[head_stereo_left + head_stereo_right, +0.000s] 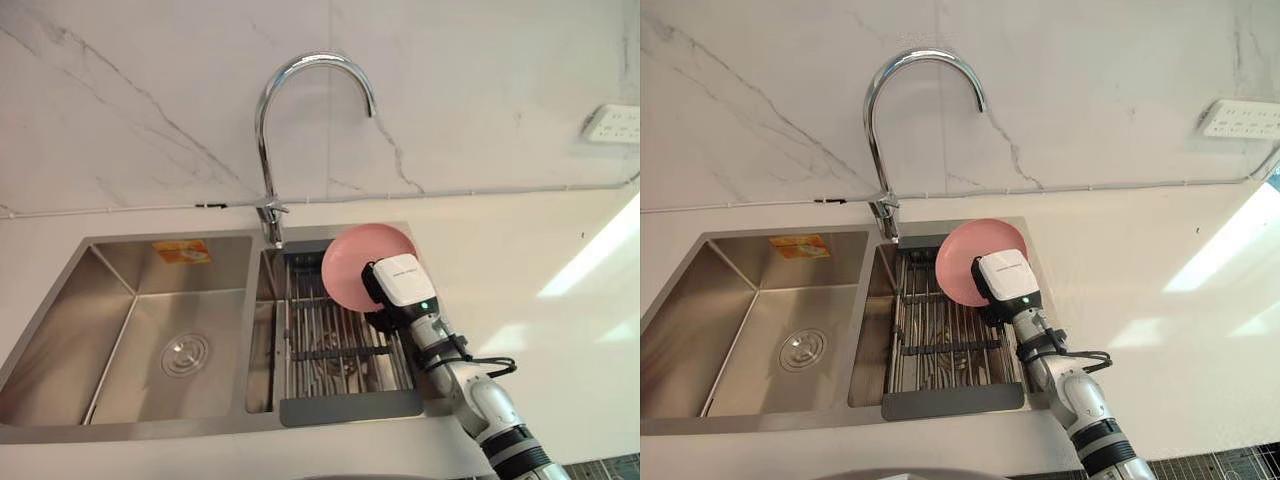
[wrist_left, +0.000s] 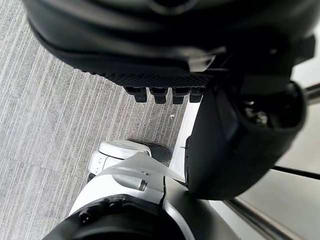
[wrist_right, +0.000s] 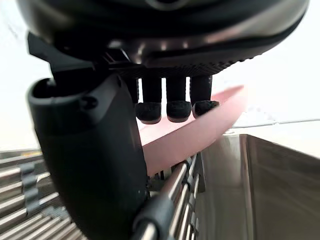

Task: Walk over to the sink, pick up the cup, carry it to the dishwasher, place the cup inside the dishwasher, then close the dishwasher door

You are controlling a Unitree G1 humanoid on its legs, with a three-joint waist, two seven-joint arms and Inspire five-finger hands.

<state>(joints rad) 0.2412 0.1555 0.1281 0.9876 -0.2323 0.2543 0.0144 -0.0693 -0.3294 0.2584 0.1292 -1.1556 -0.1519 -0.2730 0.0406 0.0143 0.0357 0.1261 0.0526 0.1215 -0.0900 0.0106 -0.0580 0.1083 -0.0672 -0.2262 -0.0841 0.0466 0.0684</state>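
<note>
What I am holding is a pink plate (image 1: 352, 262), not a cup: round, shallow, plain matte pink, with a slightly raised rim. It is slightly tilted, its face turned up toward my head cameras. It is at the back right corner of the right basin of the steel sink (image 1: 150, 432), above the wire rack (image 1: 330, 350) that fills that basin. From my wrist its lower edge shows very close to the rack's bars, but I cannot tell whether it touches them.

My right robot hand (image 1: 398, 285) comes in from the desk (image 1: 520, 260) on the right and is clenched on the plate's right edge. In the right wrist view my fingers (image 3: 176, 107) are curled down with their tips pressed on the plate's upper face near the rim. My thumb (image 3: 95, 165) stands on the opposite side below it, so the plate is pinched between them.

My left robot hand (image 2: 165, 55) hangs low over the grey striped floor (image 2: 45, 140). Its fingers are relaxed and it holds nothing.

The left basin lies bare, with its round drain in the middle.
</note>
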